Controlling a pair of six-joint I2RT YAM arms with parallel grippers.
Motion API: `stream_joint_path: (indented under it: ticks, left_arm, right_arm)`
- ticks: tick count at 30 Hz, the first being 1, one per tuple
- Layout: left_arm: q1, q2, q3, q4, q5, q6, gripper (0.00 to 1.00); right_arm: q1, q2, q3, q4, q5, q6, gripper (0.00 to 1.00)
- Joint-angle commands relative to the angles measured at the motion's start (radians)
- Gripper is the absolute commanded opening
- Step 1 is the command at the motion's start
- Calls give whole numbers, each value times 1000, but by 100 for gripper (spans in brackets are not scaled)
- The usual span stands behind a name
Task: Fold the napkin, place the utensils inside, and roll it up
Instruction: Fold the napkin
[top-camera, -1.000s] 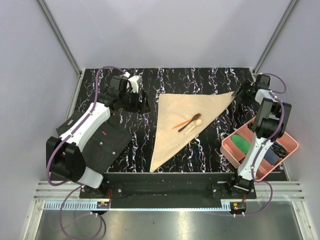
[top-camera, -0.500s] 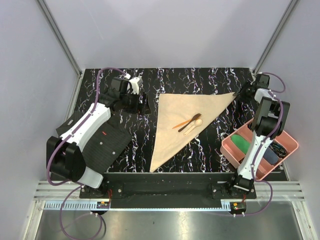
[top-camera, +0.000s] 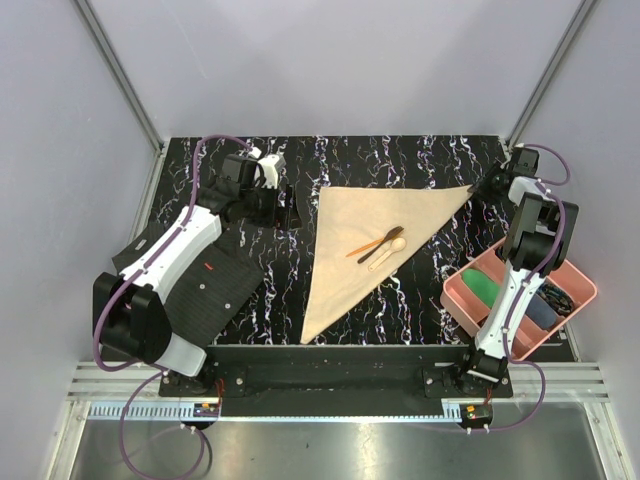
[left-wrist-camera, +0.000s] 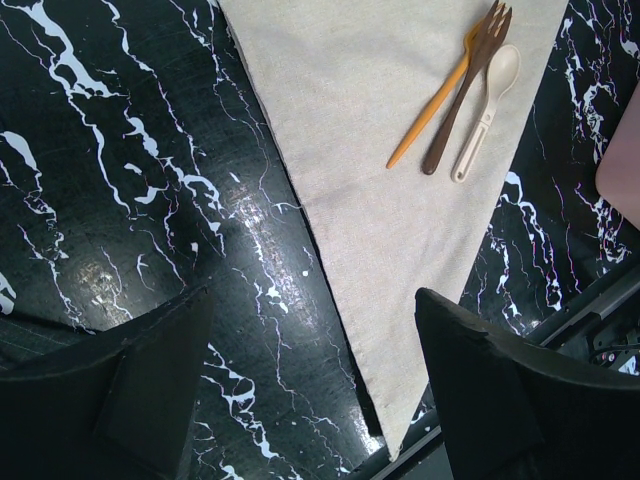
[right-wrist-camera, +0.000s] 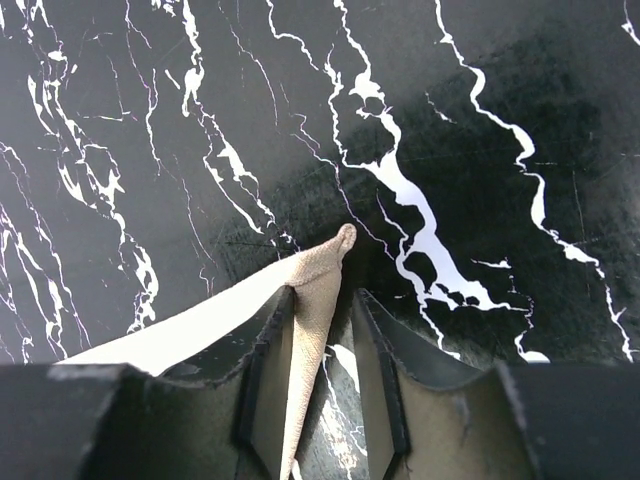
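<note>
The beige napkin (top-camera: 345, 280) lies folded into a triangle mid-table, its long point toward the near edge. On it lie the utensils: a pale wooden spoon (top-camera: 388, 252), a dark brown fork (top-camera: 380, 243) and an orange-brown stick (top-camera: 362, 247). All three also show in the left wrist view: the spoon (left-wrist-camera: 490, 105), the fork (left-wrist-camera: 470, 90) and the stick (left-wrist-camera: 430, 110). My left gripper (left-wrist-camera: 312, 300) is wide open and empty, just left of the napkin's left edge (left-wrist-camera: 350, 120). My right gripper (right-wrist-camera: 322, 295) is at the napkin's far right corner (right-wrist-camera: 310, 270). The raised corner lies against one finger, with a gap to the other.
A black dotted mat (top-camera: 215, 285) with a red mark lies at the left under my left arm. A pink tray (top-camera: 452, 300) with small coloured items stands at the near right, and its edge shows in the left wrist view (left-wrist-camera: 625, 150). Grey walls enclose the table.
My right gripper has edged slightly left, closing at the napkin corner. The left arm, napkin and utensils have hardly moved.
</note>
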Motion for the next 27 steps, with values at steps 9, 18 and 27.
stream_joint_path:
  ticks: [9,18,27]
  left_arm:
    - [4,-6,-5,29,20,18,85]
    - [4,0,-5,29,37,24,85]
    - [4,6,-2,31,34,36,85]
  right_arm:
    - [-5,54,54,-14,-14,-19,30]
    - [-5,51,78,3,-48,-45,12]
    - [-5,-88,-78,200,-88,-39,6]
